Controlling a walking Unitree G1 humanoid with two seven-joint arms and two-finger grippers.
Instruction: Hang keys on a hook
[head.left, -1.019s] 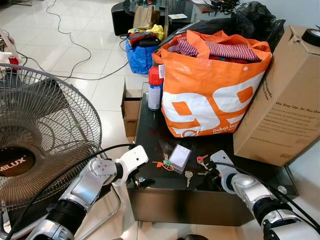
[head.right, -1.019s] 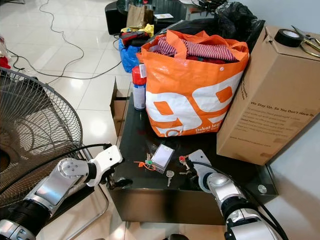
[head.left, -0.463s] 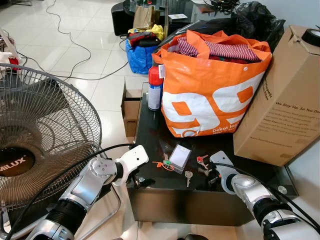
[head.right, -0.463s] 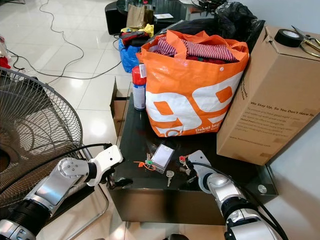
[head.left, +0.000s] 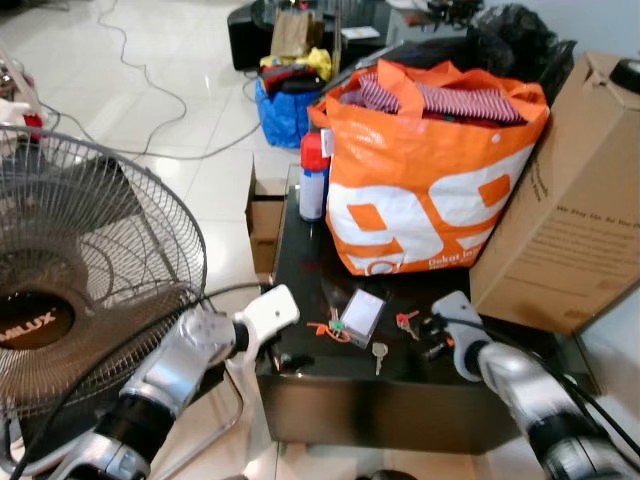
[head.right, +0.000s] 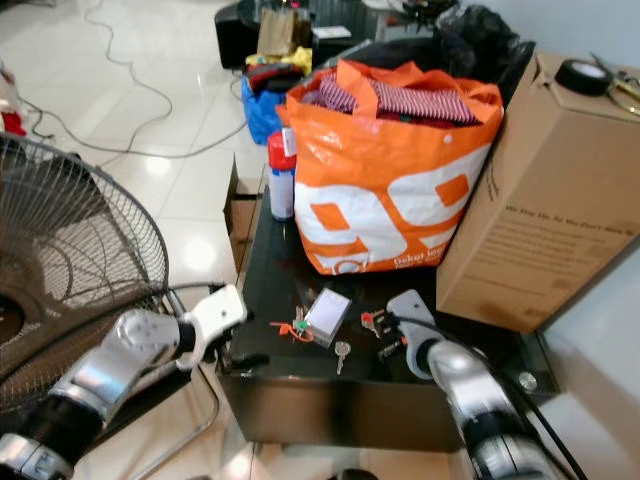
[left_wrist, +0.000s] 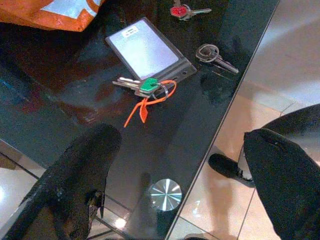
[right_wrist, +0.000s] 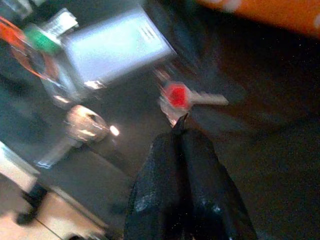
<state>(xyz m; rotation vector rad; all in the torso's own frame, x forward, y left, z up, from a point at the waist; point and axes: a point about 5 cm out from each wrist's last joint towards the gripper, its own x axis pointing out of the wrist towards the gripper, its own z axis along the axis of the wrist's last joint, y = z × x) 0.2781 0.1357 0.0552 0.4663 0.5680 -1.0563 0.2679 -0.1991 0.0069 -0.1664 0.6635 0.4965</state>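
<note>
Right claw (right_wrist: 181, 131) pinched together empty just beside red-capped key (right_wrist: 176, 95), blade pointing sideways across claw's reach

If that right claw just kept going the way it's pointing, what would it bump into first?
Probably the red-capped key: the right gripper, fingers pressed together, aims straight at it on the black table. The blur hides the gap.

Bright daylight, glossy floor glare; right wrist view blurred, perhaps motion.

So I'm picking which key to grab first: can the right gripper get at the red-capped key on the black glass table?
Probably yes. The right gripper, fingers shut, sits just short of the red-capped key on the black glass table, nothing between them; it must open first.
</note>
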